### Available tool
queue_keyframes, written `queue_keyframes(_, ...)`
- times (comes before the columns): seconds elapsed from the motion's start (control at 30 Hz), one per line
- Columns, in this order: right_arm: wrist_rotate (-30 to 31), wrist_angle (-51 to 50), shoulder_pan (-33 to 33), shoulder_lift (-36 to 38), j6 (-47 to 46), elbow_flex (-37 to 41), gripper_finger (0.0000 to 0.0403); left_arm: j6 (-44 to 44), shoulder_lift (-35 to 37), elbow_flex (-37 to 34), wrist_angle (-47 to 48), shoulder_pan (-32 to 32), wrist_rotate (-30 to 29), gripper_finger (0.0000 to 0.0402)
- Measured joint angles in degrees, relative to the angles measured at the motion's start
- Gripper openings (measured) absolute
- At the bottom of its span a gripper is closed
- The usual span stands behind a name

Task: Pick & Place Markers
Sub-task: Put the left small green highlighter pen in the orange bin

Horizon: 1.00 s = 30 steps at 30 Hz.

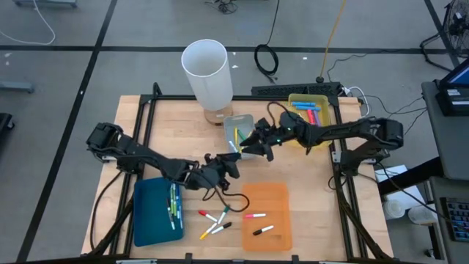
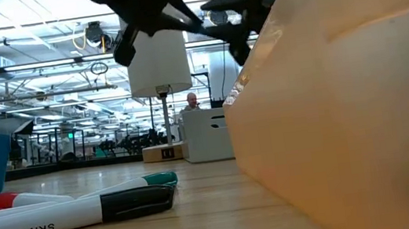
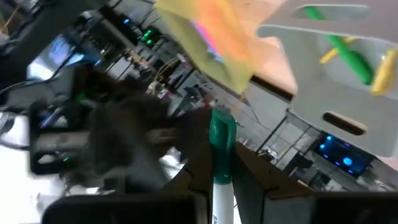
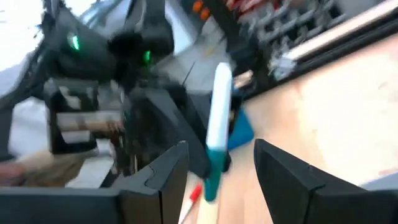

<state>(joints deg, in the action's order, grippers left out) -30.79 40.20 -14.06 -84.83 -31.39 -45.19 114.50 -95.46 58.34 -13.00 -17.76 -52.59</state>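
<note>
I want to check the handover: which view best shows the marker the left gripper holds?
Left wrist view: the green-capped marker stands clamped between the left gripper fingers. Right wrist view shows it blurred; high view barely; low view not.

Orange tray: left of it, loose markers clutter table; bare wood on its right.

Big open lab/industrial hall: exposed ceiling trusses, taped concrete floor, loose cables.

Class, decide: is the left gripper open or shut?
Shut: the left gripper clamps a green-capped marker between its fingers.
</note>
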Motion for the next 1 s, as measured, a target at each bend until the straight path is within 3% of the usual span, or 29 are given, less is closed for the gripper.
queue_keyframes(0.17, -5.9, 0.3, -0.6, -3.5, 0.3, -4.7, 0.0171, 2.0, 0.1, 0.1, -4.4, -0.9, 0.6, 0.0036)
queue_keyframes(0.7, -7.0, 1.4, -0.1, -8.4, -2.5, -6.9, 0.0163, 3.3, 0.1, 0.2, -4.9, 0.5, 3.8, 0.0036)
queue_keyframes(0.87, -7.8, 2.9, 0.0, -9.1, -2.2, -6.9, 0.0132, 2.4, 0.0, 0.2, -5.0, 0.8, 4.2, 0.0036)
queue_keyframes(1.0, -10.6, 5.1, 0.0, -9.1, -1.7, -6.9, 0.0069, 1.4, 0.0, 0.2, -5.4, 0.8, 4.5, 0.0036)
